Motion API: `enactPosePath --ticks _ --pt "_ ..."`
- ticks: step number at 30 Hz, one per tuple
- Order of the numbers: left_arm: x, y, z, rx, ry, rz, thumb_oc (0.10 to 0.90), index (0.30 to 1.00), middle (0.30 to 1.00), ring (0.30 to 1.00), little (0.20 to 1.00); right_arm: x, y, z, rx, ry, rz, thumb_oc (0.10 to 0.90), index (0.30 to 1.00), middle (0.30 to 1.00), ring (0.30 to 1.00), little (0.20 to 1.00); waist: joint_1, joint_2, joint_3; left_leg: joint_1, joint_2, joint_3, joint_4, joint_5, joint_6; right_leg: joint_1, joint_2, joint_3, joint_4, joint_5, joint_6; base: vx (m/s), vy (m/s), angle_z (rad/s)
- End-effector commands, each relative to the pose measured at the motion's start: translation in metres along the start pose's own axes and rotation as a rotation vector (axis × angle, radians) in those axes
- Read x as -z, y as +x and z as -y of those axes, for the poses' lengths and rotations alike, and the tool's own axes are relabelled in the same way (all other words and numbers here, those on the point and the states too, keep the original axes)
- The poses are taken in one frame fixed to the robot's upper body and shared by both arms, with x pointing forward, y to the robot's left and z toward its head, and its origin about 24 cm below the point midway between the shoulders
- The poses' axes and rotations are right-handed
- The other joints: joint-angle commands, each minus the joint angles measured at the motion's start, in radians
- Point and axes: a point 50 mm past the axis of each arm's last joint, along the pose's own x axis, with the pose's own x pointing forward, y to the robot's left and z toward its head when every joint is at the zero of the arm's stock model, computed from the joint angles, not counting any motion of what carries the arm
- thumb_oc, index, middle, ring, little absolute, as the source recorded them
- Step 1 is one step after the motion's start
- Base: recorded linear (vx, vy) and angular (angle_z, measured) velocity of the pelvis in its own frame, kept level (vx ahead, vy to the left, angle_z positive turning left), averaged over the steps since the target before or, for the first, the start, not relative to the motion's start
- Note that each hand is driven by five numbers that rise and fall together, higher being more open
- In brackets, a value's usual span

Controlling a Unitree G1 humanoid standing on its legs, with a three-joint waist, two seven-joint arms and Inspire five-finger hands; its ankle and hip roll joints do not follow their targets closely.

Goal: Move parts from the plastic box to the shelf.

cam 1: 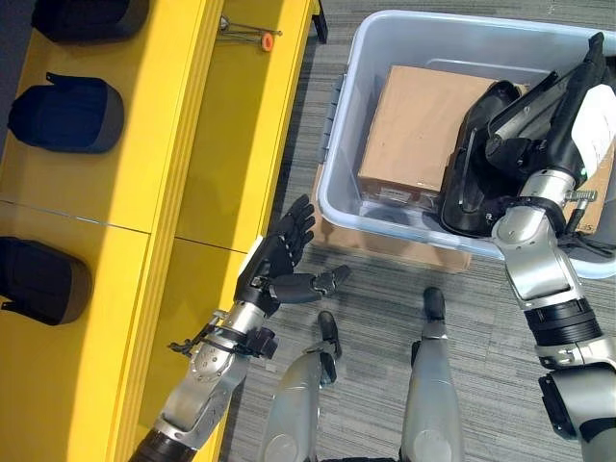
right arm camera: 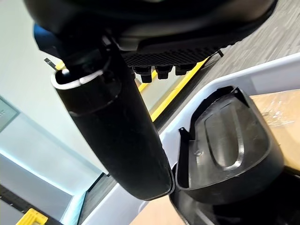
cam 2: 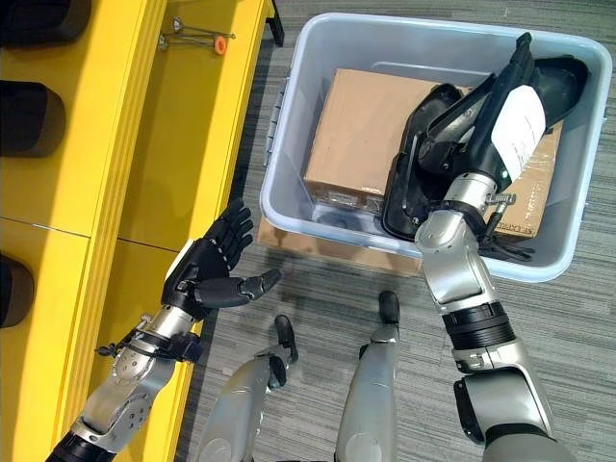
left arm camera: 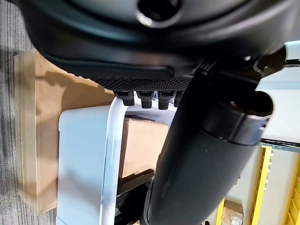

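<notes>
Here we have the yellow shelf (cam 1: 207,144) running down our left, already bearing several dark parts (cam 1: 69,111), and the grey plastic box (cam 2: 289,144) on the floor to our right, standing on a flat cardboard piece (cam 1: 404,252) and holding a cardboard carton (cam 2: 371,130) beside the black moulded part (cam 2: 428,159) we want. That part leans against the near wall of the box, a hollow shell with thin rims; we judge it stiff, light and somewhat slick, so a hold across a rim edge or around its narrower end would serve better than pressing on the smooth curved face. Our right hand (cam 1: 568,96) reaches into the box above the part, and the right wrist view shows the shell just past the fingers (right arm camera: 157,71); whether they close on it we cannot tell. Our left hand (cam 2: 207,265) hovers between shelf and box, fingers spread and released, holding nothing.
</notes>
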Motion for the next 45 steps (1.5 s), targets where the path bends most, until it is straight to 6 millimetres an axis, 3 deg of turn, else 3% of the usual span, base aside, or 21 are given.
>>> enactPosePath --ticks 1,7,35,45 --pt "-0.039 0.002 0.01 0.08 -0.019 0.217 0.9 1.0 1.0 1.0 1.0 -0.062 0.039 0.058 0.222 0.083 0.239 0.9 1.0 1.0 1.0 1.0 0.008 0.094 -0.006 0.038 -0.088 0.013 0.019 -0.128 0.069 0.011 0.101 -0.048 0.044 -0.138 -0.097 0.0 0.0 0.0" --pt "-0.041 0.003 0.012 0.086 -0.017 0.222 0.9 1.0 1.0 1.0 1.0 -0.071 0.043 0.055 0.202 0.077 0.25 0.9 1.0 1.0 1.0 1.0 0.011 0.099 -0.006 0.037 -0.09 0.016 0.015 -0.126 0.069 0.007 0.098 -0.054 0.043 -0.137 -0.096 0.0 0.0 0.0" --pt "-0.037 0.006 0.013 0.057 -0.031 0.22 0.9 1.0 1.0 1.0 1.0 -0.055 0.056 0.038 0.164 0.066 0.106 0.9 1.0 1.0 1.0 1.0 0.034 0.12 -0.006 -0.028 -0.091 0.014 0.059 -0.137 0.066 -0.052 0.09 -0.068 0.08 -0.153 -0.103 0.0 0.008 0.0" --pt "-0.036 0.007 0.014 0.041 -0.032 0.223 0.9 1.0 1.0 1.0 1.0 -0.057 0.064 0.044 0.238 0.037 0.106 0.9 1.0 1.0 1.0 1.0 0.042 0.136 -0.006 -0.066 -0.093 0.017 0.09 -0.144 0.069 -0.09 0.087 -0.067 0.11 -0.162 -0.109 0.01 0.012 0.01"
